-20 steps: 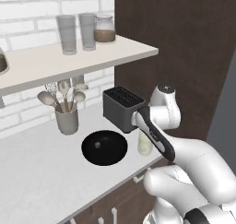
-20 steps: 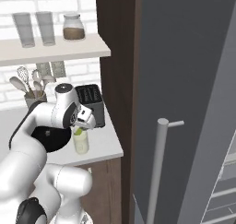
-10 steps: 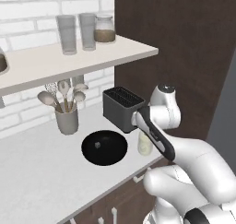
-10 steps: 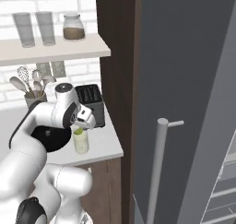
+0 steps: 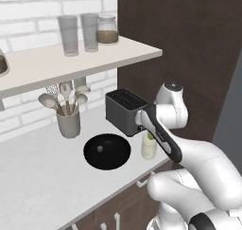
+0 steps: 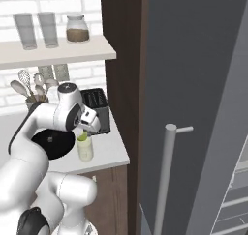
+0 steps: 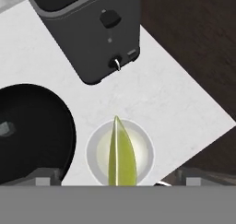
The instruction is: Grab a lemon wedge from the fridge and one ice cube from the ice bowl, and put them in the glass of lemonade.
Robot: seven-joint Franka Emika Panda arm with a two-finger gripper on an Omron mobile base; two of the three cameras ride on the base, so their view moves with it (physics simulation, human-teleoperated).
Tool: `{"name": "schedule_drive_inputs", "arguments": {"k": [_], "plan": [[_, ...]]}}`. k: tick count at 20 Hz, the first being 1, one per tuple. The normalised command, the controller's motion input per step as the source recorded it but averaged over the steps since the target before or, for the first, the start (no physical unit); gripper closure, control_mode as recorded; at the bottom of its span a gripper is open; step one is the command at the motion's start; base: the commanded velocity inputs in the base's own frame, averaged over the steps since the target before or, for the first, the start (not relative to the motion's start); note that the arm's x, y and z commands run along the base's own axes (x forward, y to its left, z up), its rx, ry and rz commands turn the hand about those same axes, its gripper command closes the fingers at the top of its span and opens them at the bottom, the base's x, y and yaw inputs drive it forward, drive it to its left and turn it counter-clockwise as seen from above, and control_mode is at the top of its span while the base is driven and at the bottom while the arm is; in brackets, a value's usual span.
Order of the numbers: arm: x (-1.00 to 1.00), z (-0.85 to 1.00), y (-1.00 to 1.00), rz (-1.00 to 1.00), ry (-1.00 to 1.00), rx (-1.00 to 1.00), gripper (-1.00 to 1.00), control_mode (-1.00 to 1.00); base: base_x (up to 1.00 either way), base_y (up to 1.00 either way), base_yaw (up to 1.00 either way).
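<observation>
My gripper (image 7: 119, 177) hangs open just above the glass of lemonade (image 7: 93, 150), its fingertips (image 7: 44, 175) standing wide on either side of the rim. The yellow-green lemon wedge (image 7: 119, 155) stands on edge inside the glass, free of both fingers. In the right base view the gripper (image 6: 87, 125) sits over the glass (image 6: 85, 149) with the wedge (image 6: 83, 137) at its top. The glass (image 5: 149, 146) stands near the counter's front edge. To its left is the black ice bowl (image 5: 94, 157) with one ice cube (image 5: 99, 149). The grey fridge (image 6: 193, 84) stands at the right.
A dark toaster (image 5: 125, 111) stands right behind the glass. A grey utensil cup (image 5: 69, 123) is by the brick wall. A shelf (image 5: 56, 63) above carries two clear glasses and a brown-filled jar. The counter ends at a brown panel (image 6: 121, 84) beside the fridge.
The jaws have spread from partly closed to wide open, letting go of the lemon wedge, which now rests in the glass. The arm has barely moved.
</observation>
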Motion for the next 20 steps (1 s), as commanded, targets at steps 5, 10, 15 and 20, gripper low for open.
{"name": "schedule_drive_inputs", "arguments": {"k": [5,10,15,20], "plan": [[-0.13,0.21,0.0,0.0,-0.03,0.04,-1.0,-1.0,0.0,0.0,0.0],[-0.89,0.27,-0.04,0.0,-0.11,0.05,-1.0,-1.0,0.0,0.0,0.0],[-0.91,0.63,0.0,0.0,-0.01,-0.03,-1.0,-1.0,0.0,0.0,0.0],[-0.68,0.88,0.01,0.0,0.02,-0.18,-1.0,-1.0,0.0,0.0,0.0]]}}
